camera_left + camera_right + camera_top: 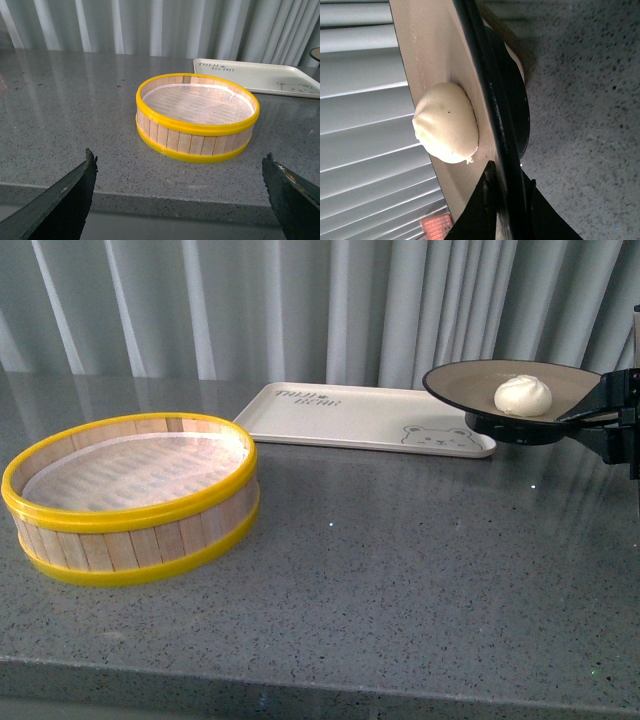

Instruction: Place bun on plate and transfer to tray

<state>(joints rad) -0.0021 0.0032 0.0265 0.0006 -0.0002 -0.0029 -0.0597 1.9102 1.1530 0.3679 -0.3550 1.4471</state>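
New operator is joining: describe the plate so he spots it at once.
On the grey countertop, look to the right end of the cream tray. There the right gripper holds the plate by its rim. Unlike the yellow-rimmed steamer, it is brown inside, black-rimmed, and carries the bun.

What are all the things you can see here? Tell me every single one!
bun: one, white, sitting on the plate.
plate: one, brown inside with a black rim, held up in the air by the tray's bear end.
tray: one, cream-white with a bear face, flat on the counter at the back.
steamer basket: one, wooden with yellow rims and a white liner, on the counter at the left.
counter: one, speckled grey, under everything.
curtain: one, pale grey, behind the counter.
right gripper: one, black, shut on the plate's rim.
left gripper: one, black, open, holding nothing, facing the steamer basket.
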